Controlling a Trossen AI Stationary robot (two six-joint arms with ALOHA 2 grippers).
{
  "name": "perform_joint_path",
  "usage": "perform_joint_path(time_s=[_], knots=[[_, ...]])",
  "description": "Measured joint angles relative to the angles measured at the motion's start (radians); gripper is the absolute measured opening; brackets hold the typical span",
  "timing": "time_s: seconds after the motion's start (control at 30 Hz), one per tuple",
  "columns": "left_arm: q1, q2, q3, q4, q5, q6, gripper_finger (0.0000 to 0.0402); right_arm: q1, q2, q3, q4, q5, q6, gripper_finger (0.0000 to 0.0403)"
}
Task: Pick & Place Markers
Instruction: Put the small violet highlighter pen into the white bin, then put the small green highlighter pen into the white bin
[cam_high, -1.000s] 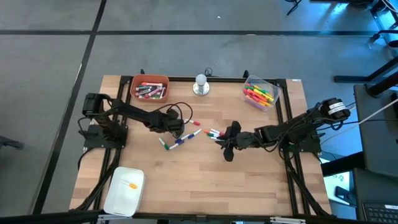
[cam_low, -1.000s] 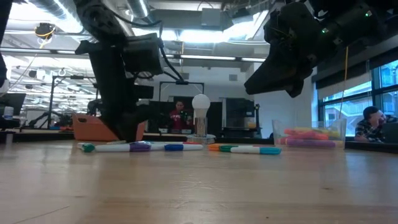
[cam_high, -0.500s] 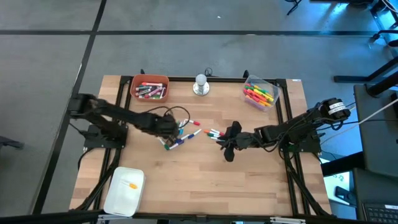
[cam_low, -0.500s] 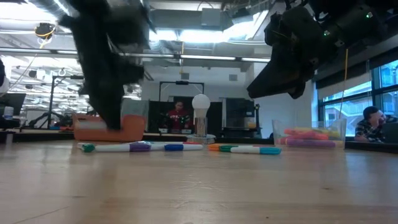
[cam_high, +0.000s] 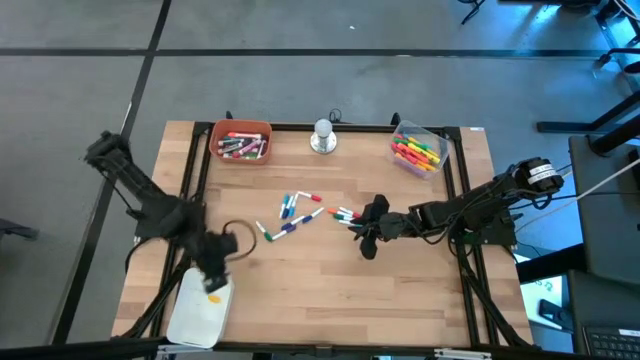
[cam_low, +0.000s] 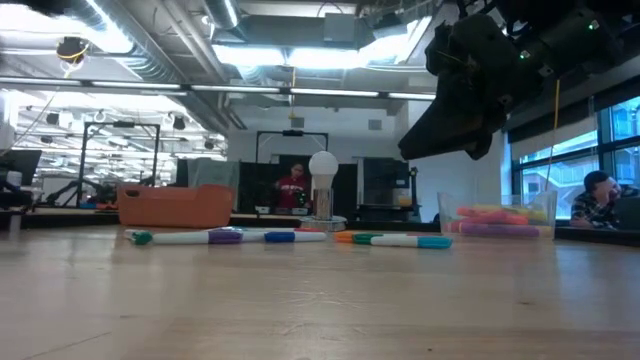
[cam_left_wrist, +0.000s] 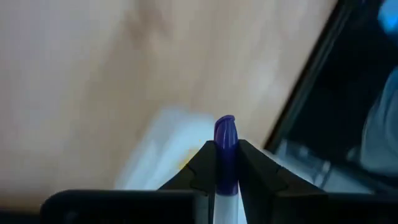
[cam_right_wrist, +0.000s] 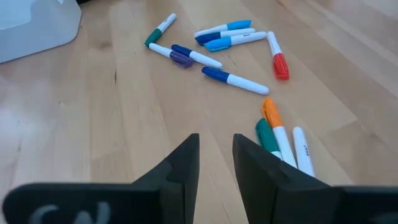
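My left gripper (cam_high: 213, 274) hangs over the white container (cam_high: 193, 318) at the table's near left corner, shut on a white-bodied marker with a purple cap (cam_left_wrist: 225, 132). An orange item (cam_high: 212, 297) lies in that container. Loose markers (cam_high: 291, 214) lie flat on the middle of the table, and a few more (cam_high: 345, 215) lie just in front of my right gripper (cam_high: 363, 232). It hovers above the wood with its fingers open and nothing between them (cam_right_wrist: 216, 163). In the low view the markers (cam_low: 225, 237) form a row on the table. My left gripper pinches the marker's purple cap between its two fingers. The marker lies along the fingers, with its purple cap end (cam_left_wrist: 225, 127) sticking out past the fingertips. It is lifted clear, above the white container (cam_left_wrist: 165, 149).
An orange bin (cam_high: 241, 141) and a clear bin (cam_high: 417, 150), both holding markers, stand at the far edge. A silver knob-like object (cam_high: 323, 137) stands between them. The table's black frame rails run along both sides. Bare wood lies near the middle of the near edge.
My left gripper has swung from the loose markers at mid-table toward the near left corner, carrying the purple-capped marker, and has left the low view. It now hangs over the white container. The markers on the table lie as before.
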Motion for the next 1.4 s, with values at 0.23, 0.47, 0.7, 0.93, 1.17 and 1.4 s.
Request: perform_joint_path(time_s=[0.23,0.47,0.7,0.93,1.17,1.4], knots=[[-0.219,0.095,0.0,0.002,-0.025,-0.182,0.0075,0.0,0.0,0.0,0.001,0.0,0.02,0.0097],[-0.224,0.178,0.0,-0.003,-0.027,-0.182,0.0112,0.0,0.0,0.0,0.004,0.0,0.022,0.0097],[-0.09,0.164,0.001,-0.095,-0.193,0.008,0.0146,0.0,0.0,0.0,0.001,0.0,0.032,0.0097],[0.09,0.137,0.122,-0.201,-0.397,0.394,0.0146,-0.008,0.0,0.0,-0.007,0.0,-0.004,0.0097],[0.258,0.141,0.149,-0.139,-0.404,0.69,0.0145,-0.007,0.0,0.0,-0.016,0.0,0.001,0.0097],[0.426,0.223,0.149,-0.116,-0.409,1.014,0.014,-0.007,0.014,0.0,-0.063,-0.001,0.007,0.0097]])
